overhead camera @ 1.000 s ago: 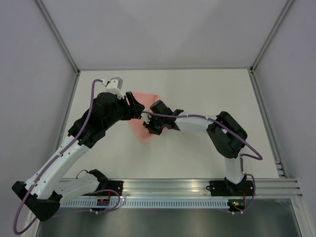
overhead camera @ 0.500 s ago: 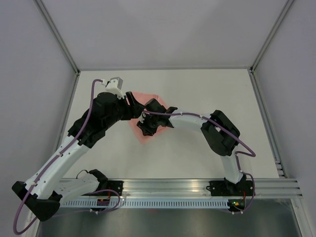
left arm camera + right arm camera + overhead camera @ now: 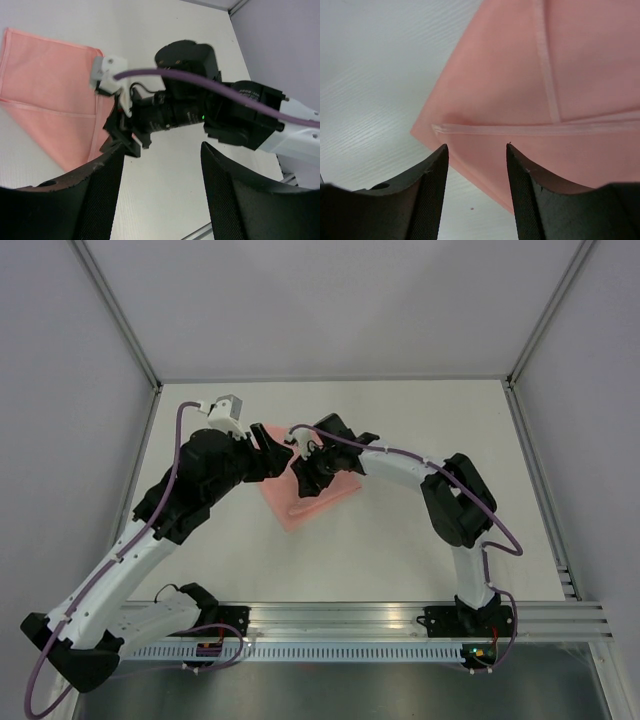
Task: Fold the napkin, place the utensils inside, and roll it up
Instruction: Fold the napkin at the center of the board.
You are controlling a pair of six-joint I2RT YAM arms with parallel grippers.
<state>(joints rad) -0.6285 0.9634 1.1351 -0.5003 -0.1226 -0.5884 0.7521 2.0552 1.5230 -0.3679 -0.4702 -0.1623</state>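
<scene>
One white table (image 3: 400, 540) makes the floor of this pale booth, with plain grey walls (image 3: 320, 300) on three sides and metal posts (image 3: 115, 310) rising from its far corners. A slotted metal rail (image 3: 380, 618) runs along the near edge, where both my bases are bolted.

The napkin (image 3: 300, 508) lies flat on the table, left of centre and toward the far side. It is folded so that one layer covers another. In my right wrist view two pale hems cross on it, and one corner points out over bare white surface.

My left gripper (image 3: 162, 146) hangs at the napkin's far left edge, fingers spread wide with nothing between them. My right gripper (image 3: 476, 147) hovers over the middle of the napkin, fingers apart and clasping nothing, the pink sheet showing through the gap. I cannot tell whether its tips touch the cloth. The two grippers are close together, and my right wrist fills much of the left wrist view.

A purple cable (image 3: 400, 478) runs along my right arm. To the right of the napkin, broad white surface stretches to the side frame, and a wide strip lies between the napkin and the rail
</scene>
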